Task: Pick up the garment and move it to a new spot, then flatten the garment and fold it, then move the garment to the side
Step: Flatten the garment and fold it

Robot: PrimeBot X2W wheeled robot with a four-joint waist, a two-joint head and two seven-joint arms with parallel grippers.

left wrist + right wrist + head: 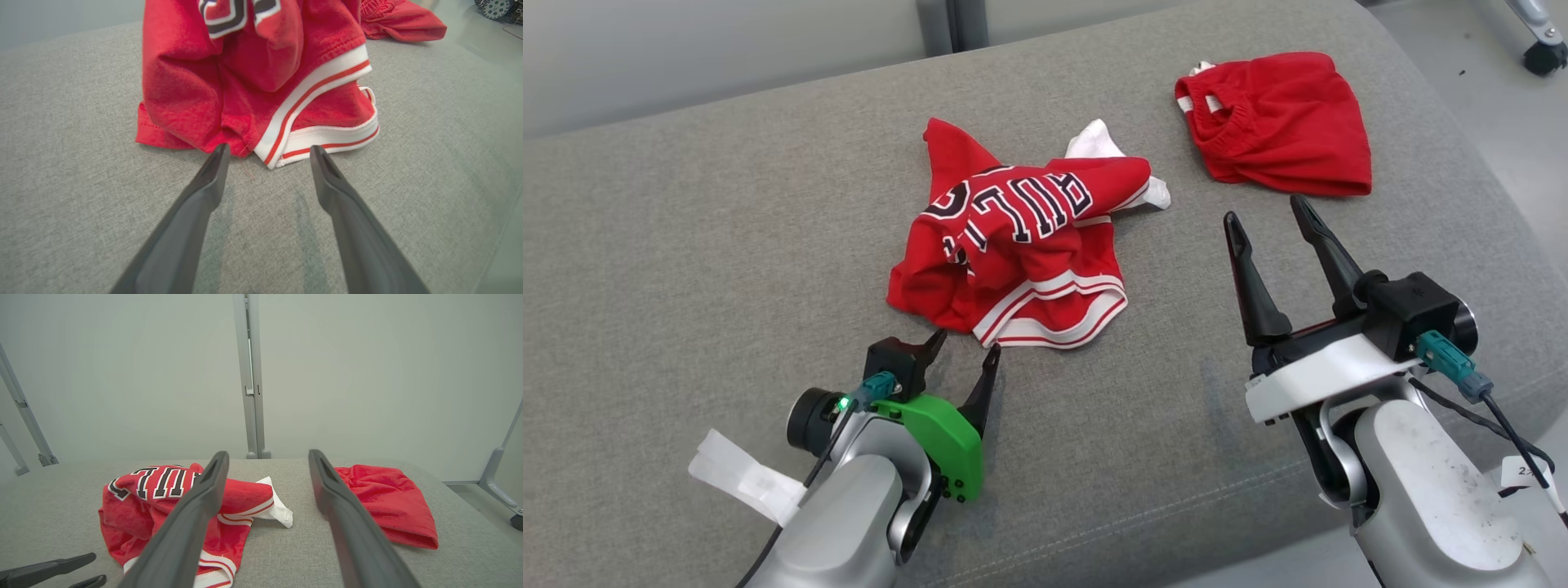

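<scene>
Garment [1021,245]: red jersey with white/red striped trim and dark lettering, lying crumpled in a heap mid-cushion [686,245], a white bit sticking out at its 1 o'clock. Nothing flattened or folded yet. Left gripper [964,347] sits at the heap's 7 o'clock, low over the grey fabric, jaws spread wide and empty. In the left wrist view the tips are right at the near hem, one by the plain red edge and one by the striped band; can't tell if the first is touching or just short. Right gripper [1270,216] is at the heap's 3 o'clock, raised off the cushion, fingers pointing to 12, also fully spread with nothing between them, clear of the cloth. Second red item, shorts [1278,122] with an elastic waistband, lies apart at the jersey's 2 o'clock, just beyond the right fingertips. White paper tag [743,482] hangs off the left wrist at 8 o'clock.
</scene>
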